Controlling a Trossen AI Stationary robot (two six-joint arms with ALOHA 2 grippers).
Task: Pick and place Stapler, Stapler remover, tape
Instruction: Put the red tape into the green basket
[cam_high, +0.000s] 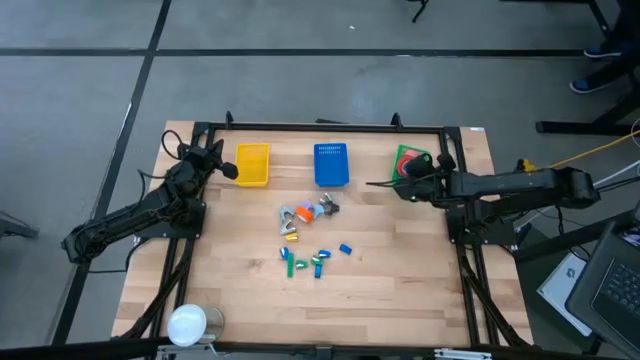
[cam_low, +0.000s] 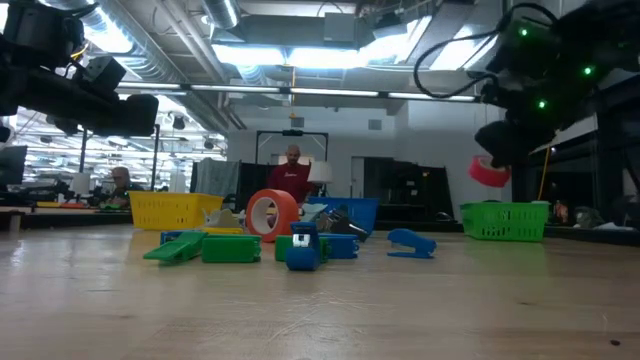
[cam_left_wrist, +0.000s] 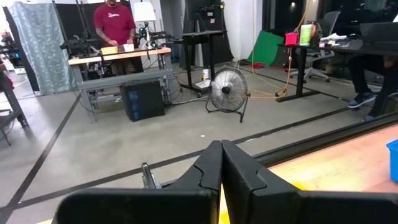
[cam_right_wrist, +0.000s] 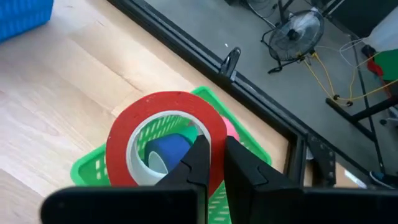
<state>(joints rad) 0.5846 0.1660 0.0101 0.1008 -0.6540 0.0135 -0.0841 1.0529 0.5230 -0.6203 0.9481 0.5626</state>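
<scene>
One roll held: a red tape roll (cam_right_wrist: 163, 144) is clamped through its ring wall by the right gripper (cam_right_wrist: 214, 163), held in the air above the green basket (cam_right_wrist: 93, 169) at the table's far right corner.
Right fingers: closed on the roll's wall, one finger inside the ring, one outside; in the low view the roll (cam_low: 489, 171) hangs clear above the basket (cam_low: 505, 220).
Basket contents: a blue piece and something pink are seen through and behind the ring; what they are cannot be told.
Other tape: an orange roll (cam_low: 271, 214) stands on edge among the heap at the table's middle (cam_high: 300, 212).
Heap: green and blue pieces (cam_low: 230, 247) are scattered just toward the near edge from the orange roll; a blue piece (cam_low: 411, 242) lies slightly apart on the right side.
Other baskets: a blue basket (cam_high: 331, 165) sits at the far edge's middle, a yellow basket (cam_high: 252, 165) toward the far left corner.
Left gripper: (cam_high: 226, 170) held beside the yellow basket, fingers (cam_left_wrist: 211, 174) pressed together with nothing between them.
Near left corner: a white round object (cam_high: 187, 324) rests at the table edge.
Room: a person in a red shirt (cam_left_wrist: 115, 22) stands behind a bench, and a floor fan (cam_left_wrist: 227, 91) stands beyond the table.
</scene>
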